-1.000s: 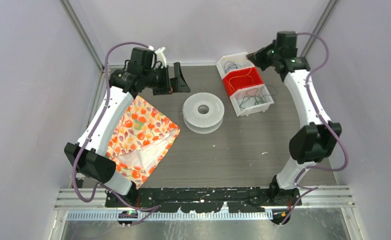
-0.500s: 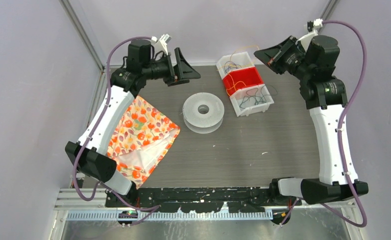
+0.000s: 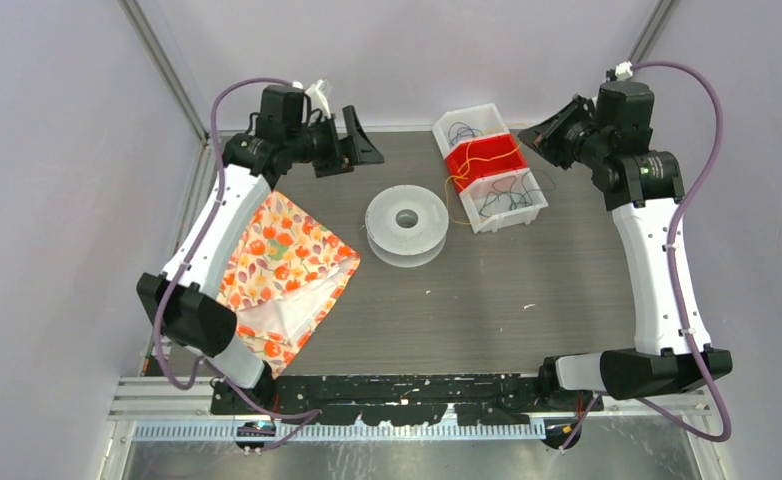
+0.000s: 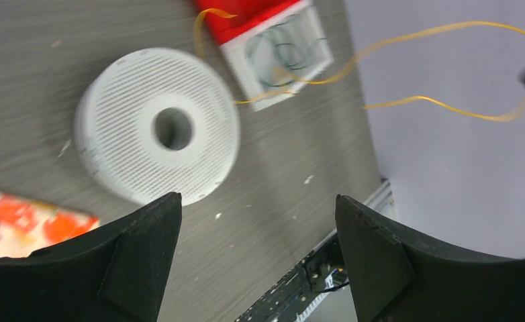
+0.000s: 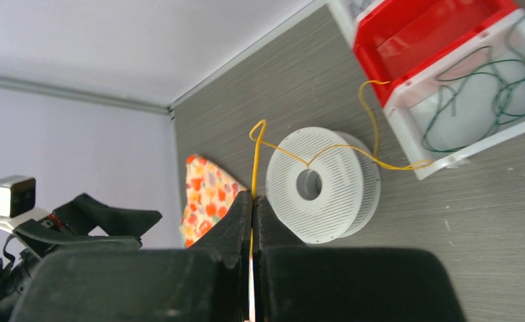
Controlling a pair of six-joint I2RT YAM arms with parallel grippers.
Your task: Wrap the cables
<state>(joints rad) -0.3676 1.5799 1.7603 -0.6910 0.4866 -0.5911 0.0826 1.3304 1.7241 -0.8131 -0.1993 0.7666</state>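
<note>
Two arms are up over the far half of the table point(image 3: 487, 300). Directions below are read from the top view, taken from the clear spool point(image 3: 407, 240), which lies flat near the table centre.

- Right gripper point(image 3: 537, 135) at 2 o'clock, just beyond the bins. In the right wrist view its fingers point(image 5: 236, 225) are pressed together, pinching the yellow-orange cable point(image 5: 374, 127) between the tips.
- From the pinch, the yellow-orange cable runs in a slack loop over the red bin point(image 3: 484, 160) and down between the bins and the spool. I cannot tell whether it touches the spool.
- Left gripper point(image 3: 357, 150) at 11 o'clock, raised off the table. The left wrist view shows its fingers point(image 4: 112, 261) spread wide with nothing between them, spool and table visible through the gap.
- Red bin at 1 o'clock, set between two white bins point(image 3: 465, 128) in a row.
- Dark and greenish cables point(image 3: 502, 195) lie coiled loose inside the white bins.
- Floral cloth point(image 3: 277, 270) at 8 o'clock, lying folded beside the left arm, apart from the spool.
</note>
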